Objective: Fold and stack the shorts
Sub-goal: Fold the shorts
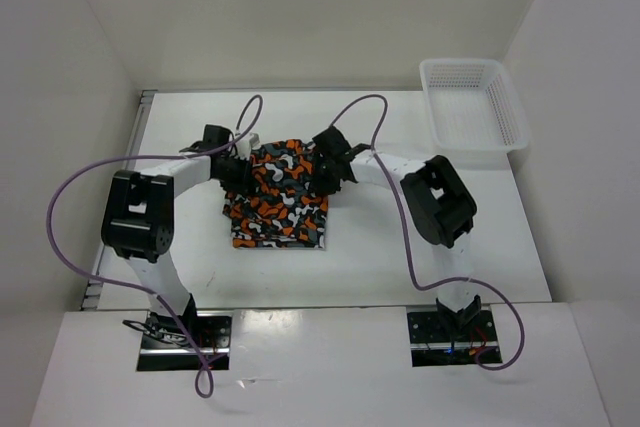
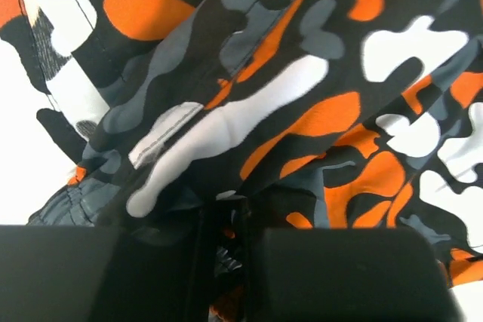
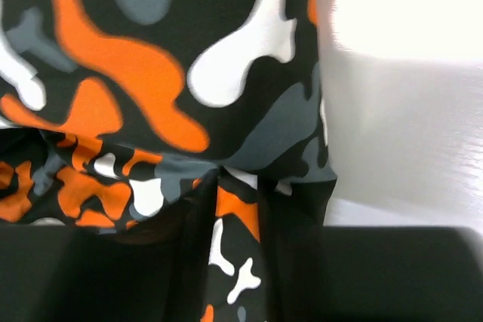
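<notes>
Orange, white, grey and black camouflage fabric, the shorts, is lying near the middle of the white table, between the two arms; the garment is showing as a roughly rectangular, layered bundle, its near edge resting flat on the table and its far part reaching up to the grippers; the left gripper is meeting the far left edge of the shorts, and the right gripper is meeting the far right edge; in the left wrist view the shorts are filling almost the whole frame, with stitching lines running across the print and a patch of white surface showing at the left; the left gripper is sitting with its jaws drawn nearly together, opening to let go of a narrow fold of the print in the slot between the dark fingers; in the right wrist view the shorts are covering the left and centre of the frame, with white surface showing to the right; the right gripper is likewise letting go of a strip of the fabric between its dark fingers, jaws opening; a white plastic mesh basket is standing at the far right corner of the table, well apart from the shorts; purple cables are looping from each arm down toward the bases at the near edge.
</notes>
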Controlling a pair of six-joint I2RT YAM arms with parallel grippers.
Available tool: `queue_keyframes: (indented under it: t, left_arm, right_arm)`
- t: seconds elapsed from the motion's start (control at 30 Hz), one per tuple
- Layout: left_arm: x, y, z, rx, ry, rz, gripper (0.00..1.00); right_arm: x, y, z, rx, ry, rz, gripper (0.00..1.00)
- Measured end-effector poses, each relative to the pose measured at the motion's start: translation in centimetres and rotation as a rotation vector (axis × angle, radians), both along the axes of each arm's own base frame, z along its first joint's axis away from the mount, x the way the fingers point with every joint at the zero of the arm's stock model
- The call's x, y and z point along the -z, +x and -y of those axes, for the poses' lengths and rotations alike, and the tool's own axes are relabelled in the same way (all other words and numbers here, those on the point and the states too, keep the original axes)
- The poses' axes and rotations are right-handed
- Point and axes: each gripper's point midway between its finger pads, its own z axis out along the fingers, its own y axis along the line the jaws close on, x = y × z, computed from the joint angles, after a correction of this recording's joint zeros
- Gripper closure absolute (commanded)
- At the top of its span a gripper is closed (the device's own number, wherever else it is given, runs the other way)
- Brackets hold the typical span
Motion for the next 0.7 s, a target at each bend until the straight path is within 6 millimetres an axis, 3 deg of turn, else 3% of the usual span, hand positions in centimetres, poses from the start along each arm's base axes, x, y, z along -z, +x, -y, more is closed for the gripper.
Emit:
queue_keyframes:
  t: [0.07, 0.13, 0.17, 0.2, 0.27, 0.4, 0.5, 0.6, 0.7]
  left_arm:
    - [-0.4, 0.1, 0.1, 0.006, -0.007, 0.013, 0.65]
    - [-1.3, 0.3, 0.3, 0.007, -0.015, 0.031, 0.49]
    - [-2.1, 0.4, 0.3, 0.009, -0.018, 0.042, 0.36]
    - [-3.2, 0.5, 0.4, 0.009, -0.022, 0.063, 0.3]
    - [-6.6, 1.3, 0.5, 0.009, -0.032, 0.135, 0.21]
    - [-14.9, 2.7, 0.7, 0.016, -0.059, 0.348, 0.11]
    - [-19.4, 2.4, 0.7, 0.023, -0.084, 0.461, 0.1]
    - [-20.9, 1.7, 1.0, 0.041, -0.109, 0.494, 0.09]
    - [-19.6, 0.7, 1.1, 0.051, -0.119, 0.461, 0.08]
  right_arm:
    - [-0.7, 0.1, 0.1, -0.003, 0.001, 0.015, 0.56]
    - [-2.3, 0.1, 0.4, -0.007, 0.0, 0.039, 0.32]
    - [-3.7, 0.2, 0.5, -0.007, 0.007, 0.064, 0.23]
    - [-5.3, 0.2, 0.6, -0.01, 0.015, 0.094, 0.1]
    - [-9.2, 0.4, 1.0, -0.008, 0.037, 0.17, 0.02]
    - [-18.2, 0.5, 3.2, 0.031, 0.107, 0.347, 0.0]
    - [-23.0, 0.3, 6.5, 0.104, 0.132, 0.461, 0.0]
    - [-25.4, -1.1, 10.9, 0.198, 0.118, 0.538, 0.0]
    - [-25.7, -2.7, 14.4, 0.276, 0.079, 0.578, 0.0]
